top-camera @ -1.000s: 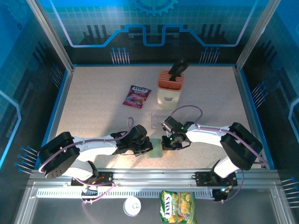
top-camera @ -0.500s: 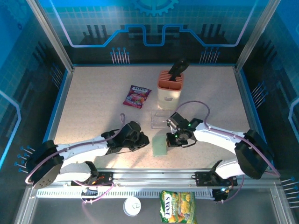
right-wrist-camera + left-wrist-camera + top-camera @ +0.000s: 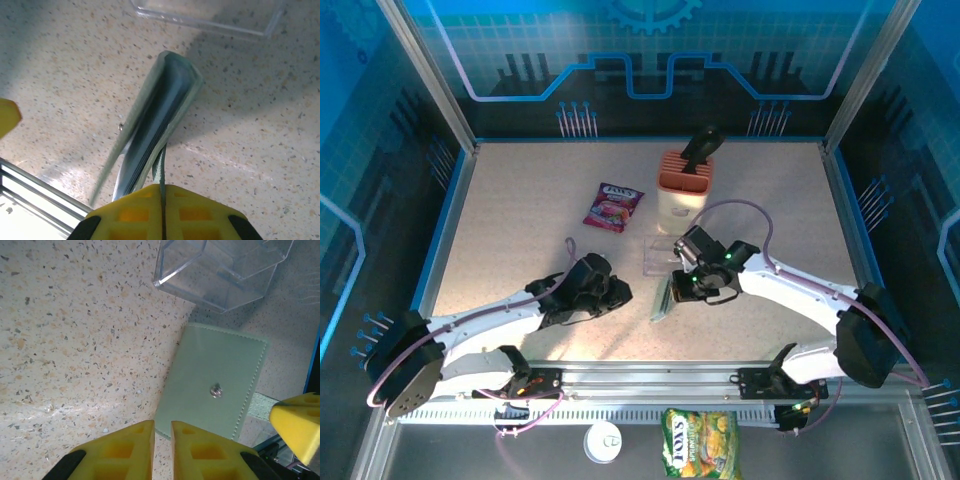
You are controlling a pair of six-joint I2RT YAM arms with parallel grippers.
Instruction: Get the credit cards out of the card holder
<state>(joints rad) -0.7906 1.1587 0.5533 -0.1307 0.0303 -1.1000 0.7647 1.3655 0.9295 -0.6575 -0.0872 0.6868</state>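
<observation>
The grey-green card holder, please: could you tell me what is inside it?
The small flat grey-green card holder gapes slightly, edge-on; dark blue-grey layers show in the gap. Whether those are cards cannot be told: its panels cover them. The right gripper pinches its tab.

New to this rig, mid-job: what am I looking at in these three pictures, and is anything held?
Two robot arms are bolted at the near edge of a table. The wide picture looks down from above and behind them; the other two come from a camera on each wrist, yellow fingers at the bottom. The right gripper is shut on a thin edge of the green card holder, which is tilted up on edge. The left gripper faces it, fingers a narrow gap apart, holding nothing. Also on the table: a clear box, a peach block and a purple packet.
</observation>
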